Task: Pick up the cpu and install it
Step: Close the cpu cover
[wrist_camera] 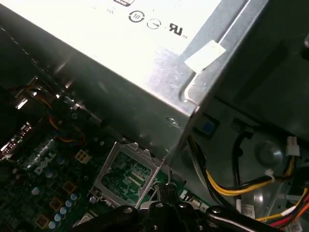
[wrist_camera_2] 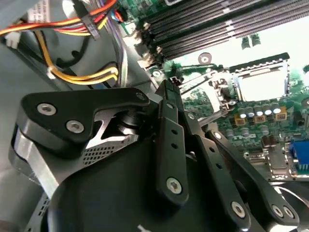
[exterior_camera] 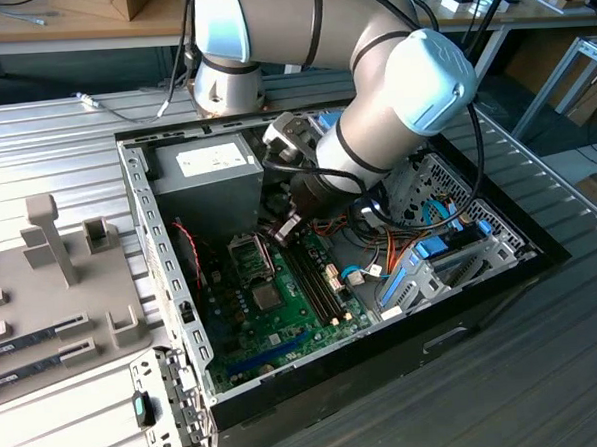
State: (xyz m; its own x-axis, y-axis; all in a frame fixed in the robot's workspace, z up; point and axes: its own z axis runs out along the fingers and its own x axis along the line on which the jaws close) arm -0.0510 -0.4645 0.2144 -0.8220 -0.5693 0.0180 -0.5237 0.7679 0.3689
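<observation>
Cpu location: I read the pale square (wrist_camera_2: 263, 83) lying inside the socket frame (wrist_camera_2: 260, 63) in the second wrist view as the cpu. Glare washes it out, so this is a judgement, not a certainty.
Pincer: the gripper (wrist_camera_2: 166, 89) has its fingers drawn narrow, tips together. I see nothing between them. It hangs just beside the socket, inside the case (exterior_camera: 138, 222).
Handling, weight: light, I expect; a thin flat chip with no mass to fight.
Handling, stiffness: rigid metal top on a thin board, so it will not flex to forgive a skewed seat.
Handling, fragility: the underside contacts and socket pins are the weak point. I would allow no sliding and no tilt.
Handling, slip: the smooth metal lid is likely slick under the pads.
Grip site: two opposite edges, kept level, never the faces.
Exterior view gives: the whole layout, with the gripper (exterior_camera: 284, 229) low over the motherboard (exterior_camera: 274, 325), between the power supply (exterior_camera: 204, 178) and the memory slots (exterior_camera: 316, 278).
Second wrist view gives: the socket interior and the memory slots (wrist_camera_2: 217, 26) close up, plus the yellow cables (wrist_camera_2: 82, 75) beside the gripper linkage.
First wrist view gives: a hinged metal plate (wrist_camera: 108, 166) standing raised with board visible through its window, and the power supply (wrist_camera: 145, 63) wall looming close.
</observation>
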